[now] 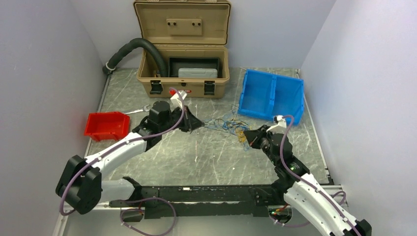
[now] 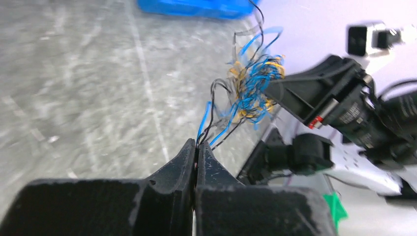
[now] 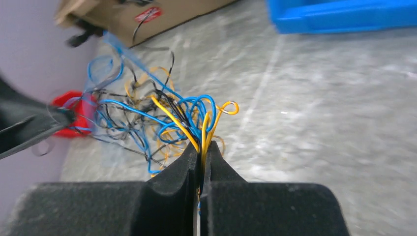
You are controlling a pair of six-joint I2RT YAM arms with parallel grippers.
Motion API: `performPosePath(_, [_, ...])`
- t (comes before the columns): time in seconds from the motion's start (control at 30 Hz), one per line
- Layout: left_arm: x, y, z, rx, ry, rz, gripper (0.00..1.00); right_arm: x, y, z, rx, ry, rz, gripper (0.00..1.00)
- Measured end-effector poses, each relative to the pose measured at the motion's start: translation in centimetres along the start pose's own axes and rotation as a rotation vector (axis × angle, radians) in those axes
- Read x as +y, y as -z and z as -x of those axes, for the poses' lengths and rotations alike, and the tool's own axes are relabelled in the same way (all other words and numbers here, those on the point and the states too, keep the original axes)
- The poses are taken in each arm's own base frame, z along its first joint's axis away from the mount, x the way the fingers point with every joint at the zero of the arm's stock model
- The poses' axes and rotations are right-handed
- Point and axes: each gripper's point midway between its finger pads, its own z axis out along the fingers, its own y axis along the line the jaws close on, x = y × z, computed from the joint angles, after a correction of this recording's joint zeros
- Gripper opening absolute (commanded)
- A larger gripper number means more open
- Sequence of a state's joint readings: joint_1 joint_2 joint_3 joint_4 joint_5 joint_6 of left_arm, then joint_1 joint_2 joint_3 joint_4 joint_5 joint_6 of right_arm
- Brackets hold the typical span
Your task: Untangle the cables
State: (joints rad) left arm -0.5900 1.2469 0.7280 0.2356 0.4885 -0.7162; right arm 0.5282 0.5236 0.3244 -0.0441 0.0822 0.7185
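The cables (image 1: 230, 126) before the blue bin (image 1: 255, 93): left tool (image 2: 196, 147) clenched on blue-black strands, right tool (image 3: 200, 152) on yellow; part them slowly, lest knots tighten.

Mid-frame over the tabletop (image 1: 206, 160), the cables (image 1: 227, 125) stretch between the left gripper (image 1: 197, 124) on their left and the right gripper (image 1: 249, 139) at their lower right, with the open case (image 1: 184, 81) behind at top centre, the divided bin (image 1: 271, 96) at upper right and the small bin (image 1: 105, 126) at left.
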Motion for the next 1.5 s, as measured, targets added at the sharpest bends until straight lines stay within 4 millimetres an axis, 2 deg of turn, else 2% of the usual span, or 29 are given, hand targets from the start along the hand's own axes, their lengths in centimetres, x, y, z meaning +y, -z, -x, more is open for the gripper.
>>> performPosePath(0.07, [1.6, 0.7, 0.5, -0.025, 0.003, 0.08, 0.2, -2.4, 0.3, 0.1, -0.02, 0.004, -0.109, 0.0])
performPosePath(0.1, [2.3, 0.9, 0.5, -0.026, 0.007, 0.115, 0.28, -3.2, 0.4, 0.0, -0.019, 0.009, -0.147, 0.0])
performPosePath(0.17, [4.1, 1.1, -0.2, -0.009, 0.011, 0.193, 0.39, -5.1, 0.8, -0.4, -0.01, 0.027, -0.234, 0.0])
performPosePath(0.23, [5.4, 1.4, -1.0, 0.019, 0.015, 0.252, 0.44, -6.4, 1.1, -0.9, 0.007, 0.045, -0.288, 0.0])
performPosePath(0.3, [6.0, 1.4, -1.8, 0.05, 0.012, 0.285, 0.46, -6.8, 1.0, -1.3, 0.027, 0.062, -0.307, 0.1])
performPosePath(0.33, [6.2, 1.3, -2.2, 0.067, 0.006, 0.297, 0.47, -6.9, 0.9, -1.6, 0.045, 0.073, -0.307, 0.12])
performPosePath(0.5, [5.3, 0.1, -3.6, 0.141, -0.047, 0.294, 0.53, -6.9, 0.1, -3.7, 0.174, 0.114, -0.301, 0.15])
performPosePath(0.53, [5.0, -0.4, -3.8, 0.155, -0.063, 0.283, 0.56, -6.8, -0.1, -4.1, 0.2, 0.119, -0.296, 0.15])
performPosePath(0.57, [4.2, -1.0, -3.8, 0.164, -0.084, 0.262, 0.68, -6.6, -0.2, -4.4, 0.219, 0.121, -0.286, 0.15])
performPosePath(0.67, [3.3, -2.2, -4.7, 0.199, -0.115, 0.217, 0.76, -6.0, -0.5, -4.6, 0.244, 0.121, -0.256, 0.15])
performPosePath(0.7, [2.9, -2.8, -5.0, 0.209, -0.122, 0.192, 0.77, -5.9, -0.6, -4.6, 0.244, 0.12, -0.251, 0.21])
performPosePath(0.73, [2.7, -3.3, -5.3, 0.221, -0.126, 0.176, 0.78, -5.9, -0.6, -4.6, 0.242, 0.118, -0.25, 0.39])
performPosePath(0.77, [2.5, -3.9, -5.6, 0.233, -0.127, 0.162, 0.78, -5.9, -0.6, -4.6, 0.24, 0.115, -0.251, 0.61])
performPosePath(0.8, [2.4, -4.5, -6.0, 0.249, -0.13, 0.153, 0.78, -6.0, -0.6, -4.6, 0.239, 0.115, -0.257, 0.73])
performPosePath(0.83, [2.5, -5.0, -6.3, 0.26, -0.132, 0.15, 0.78, -6.0, -0.6, -4.5, 0.234, 0.103, -0.264, 0.77])
performPosePath(1.0, [1.8, -7.8, -8.5, 0.334, -0.167, 0.128, 0.78, -7.1, -0.7, -5.3, 0.266, 0.104, -0.315, 0.78])
performPosePath(1.13, [0.9, -9.4, -9.7, 0.373, -0.22, 0.122, 0.78, -8.3, -0.4, -6.0, 0.291, 0.102, -0.373, 0.74])
performPosePath(1.27, [0.3, -11.2, -9.7, 0.393, -0.276, 0.139, 0.77, -9.5, 0.1, -5.9, 0.28, 0.105, -0.443, 0.66])
performPosePath(1.33, [0.2, -12.0, -9.7, 0.399, -0.294, 0.15, 0.76, -10.0, 0.2, -5.8, 0.274, 0.107, -0.467, 0.56])
performPosePath(1.5, [1.2, -14.1, -10.2, 0.432, -0.319, 0.185, 0.75, -11.0, 0.3, -5.8, 0.273, 0.11, -0.521, 0.54])
